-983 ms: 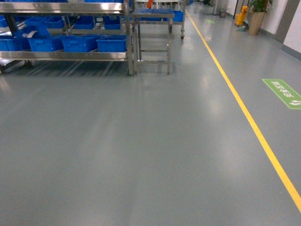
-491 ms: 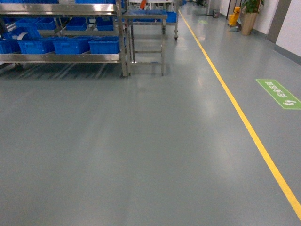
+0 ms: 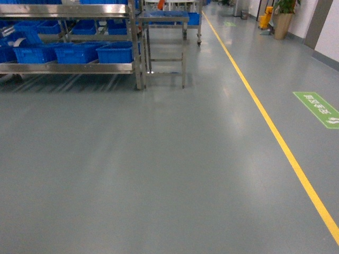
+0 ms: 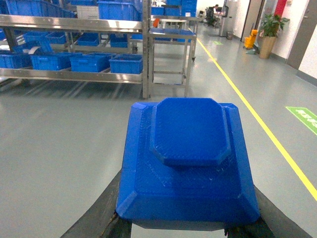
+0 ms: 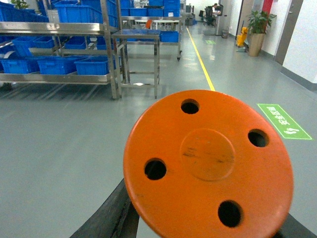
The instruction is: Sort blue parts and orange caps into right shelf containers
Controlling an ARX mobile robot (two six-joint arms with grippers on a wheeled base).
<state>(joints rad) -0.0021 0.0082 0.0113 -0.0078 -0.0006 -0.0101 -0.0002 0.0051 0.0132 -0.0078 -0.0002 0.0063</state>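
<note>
A blue part [image 4: 188,158], a stepped block with an octagonal top, fills the left wrist view, and my left gripper [image 4: 183,225] is shut on its lower sides. In the right wrist view my right gripper [image 5: 203,225] is shut on an orange cap [image 5: 208,163], a round disc with several holes. The shelf containers [image 3: 114,52], bright blue bins, sit in rows on a steel rack [image 3: 69,67] far ahead at the upper left. The same blue bins [image 4: 125,63] [image 5: 91,65] show in both wrist views. Neither gripper shows in the head view.
A small steel table [image 3: 164,18] stands just right of the rack. A yellow floor line [image 3: 275,132] runs along the right, with a green floor sign [image 3: 318,108] beyond it. A potted plant [image 3: 280,18] stands at the far right wall. Grey floor lies between me and the rack.
The head view has shifted: the rack and table have slid a little left and sit slightly lower in the frame. No earlier wrist frames are given.
</note>
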